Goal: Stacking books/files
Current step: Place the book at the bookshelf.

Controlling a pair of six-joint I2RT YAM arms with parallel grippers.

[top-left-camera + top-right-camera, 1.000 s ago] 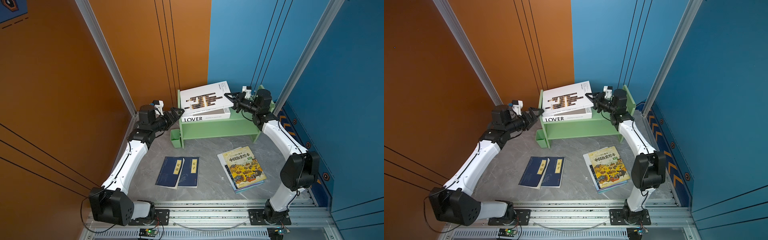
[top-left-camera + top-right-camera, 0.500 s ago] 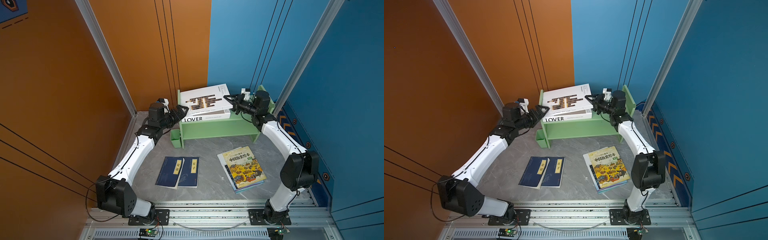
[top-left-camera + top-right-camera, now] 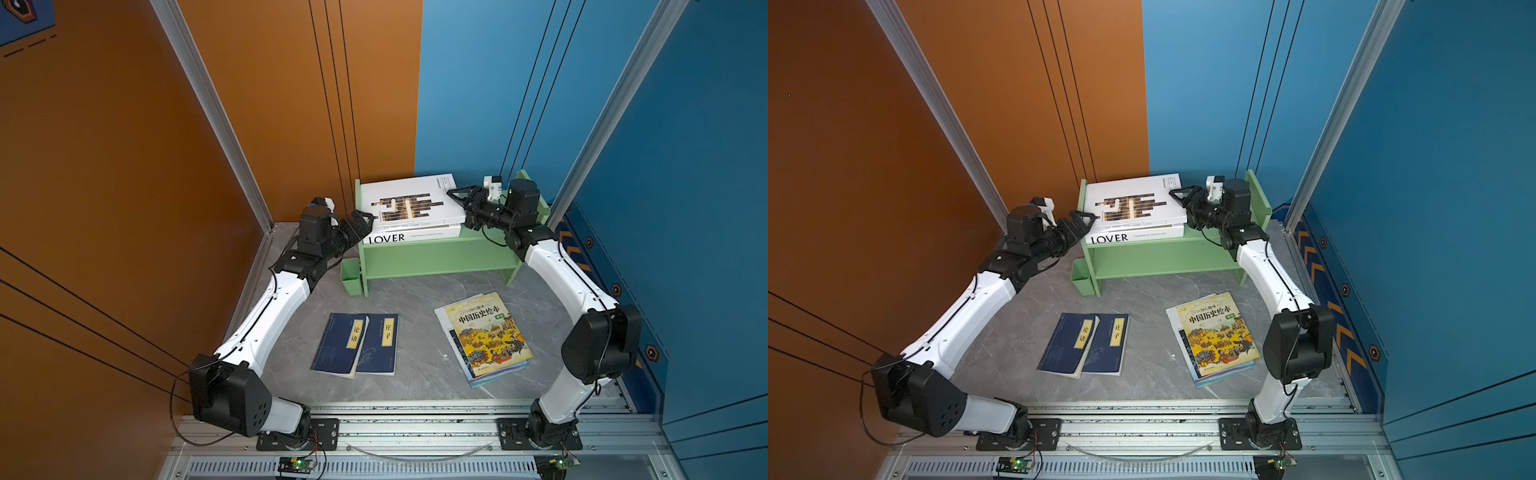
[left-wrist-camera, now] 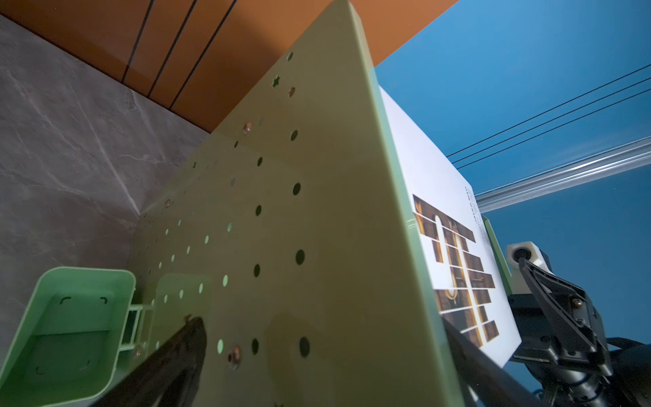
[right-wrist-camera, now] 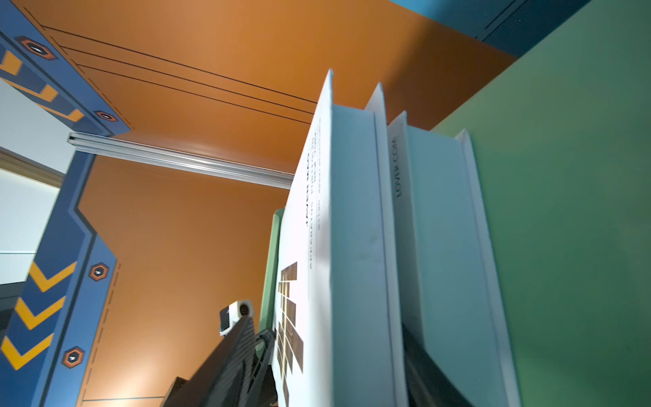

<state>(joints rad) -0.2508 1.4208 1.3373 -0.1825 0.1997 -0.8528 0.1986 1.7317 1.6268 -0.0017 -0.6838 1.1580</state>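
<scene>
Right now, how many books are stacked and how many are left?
Done: the barred book lies on LOVER on the shelf. In hand: nothing; the right gripper stands open at that book's edge, the left gripper open beside the shelf. Left: two navy books, the yellow book and the blue one under it, on the table.

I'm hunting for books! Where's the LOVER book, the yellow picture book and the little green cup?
LOVER book [image 3: 411, 237]: in a top view, on its spine.
yellow picture book [image 3: 489, 338]: in a top view, on the middle of its cover.
little green cup [image 3: 353, 282]: in a top view, on its outer wall.
</scene>
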